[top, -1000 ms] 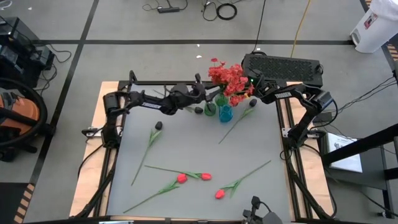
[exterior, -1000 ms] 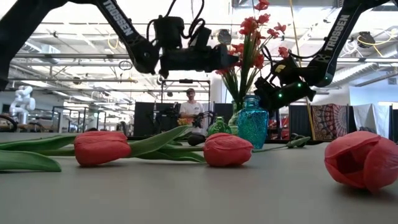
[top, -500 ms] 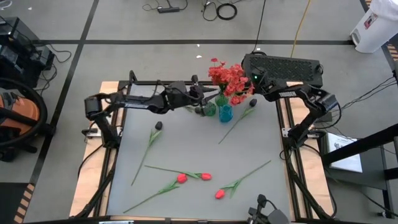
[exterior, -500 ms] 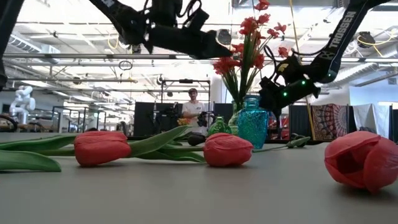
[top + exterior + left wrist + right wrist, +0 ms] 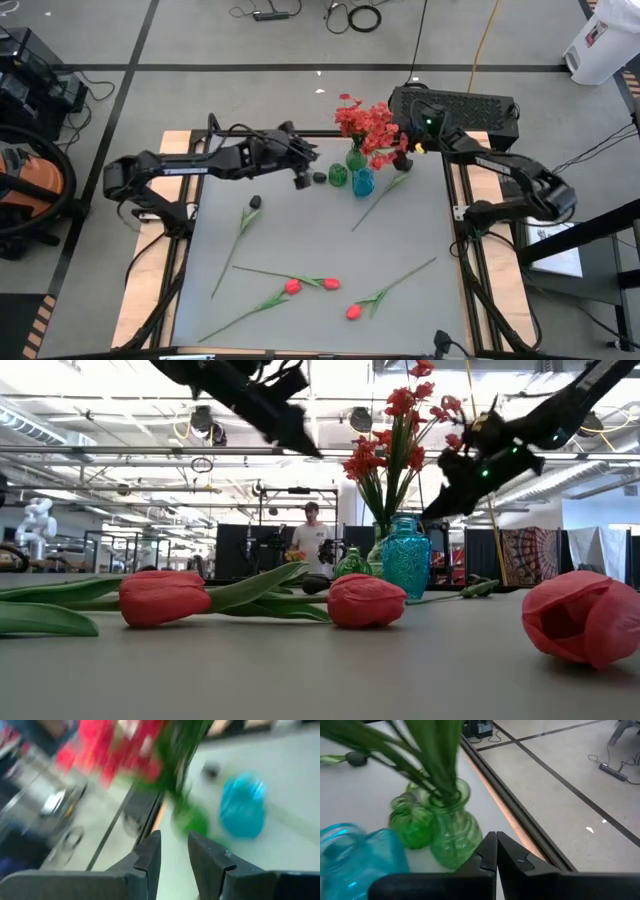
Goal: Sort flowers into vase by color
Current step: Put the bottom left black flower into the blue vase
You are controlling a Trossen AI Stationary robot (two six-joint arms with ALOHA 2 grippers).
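Red clustered blossoms [image 5: 366,124] stand in the tall green vase [image 5: 355,158] near the table's far edge, next to a small green vase [image 5: 337,176] and a blue vase [image 5: 362,182]. Dark-bud stems [image 5: 240,235] [image 5: 380,198] and pinkish-red tulips [image 5: 292,286] [image 5: 330,284] [image 5: 353,312] lie flat on the table. My left gripper [image 5: 302,179] hangs left of the vases, open and empty [image 5: 174,854]. My right gripper [image 5: 405,145] hovers right of the red bunch, shut on nothing [image 5: 496,851]. In the low view both grippers [image 5: 308,448] [image 5: 434,510] sit high above the table.
A dark bud [image 5: 319,178] on its stem lies just left of the small green vase. The three vases stand close together by the far edge [image 5: 520,825]. Tulips fill the near part of the table [image 5: 165,597]. A person stands in the room beyond [image 5: 307,540].
My left gripper has drawn back from the vases toward the table's left. My right gripper has lifted and tipped, moving right, away from the red bunch. The flowers and vases have stayed where they were.
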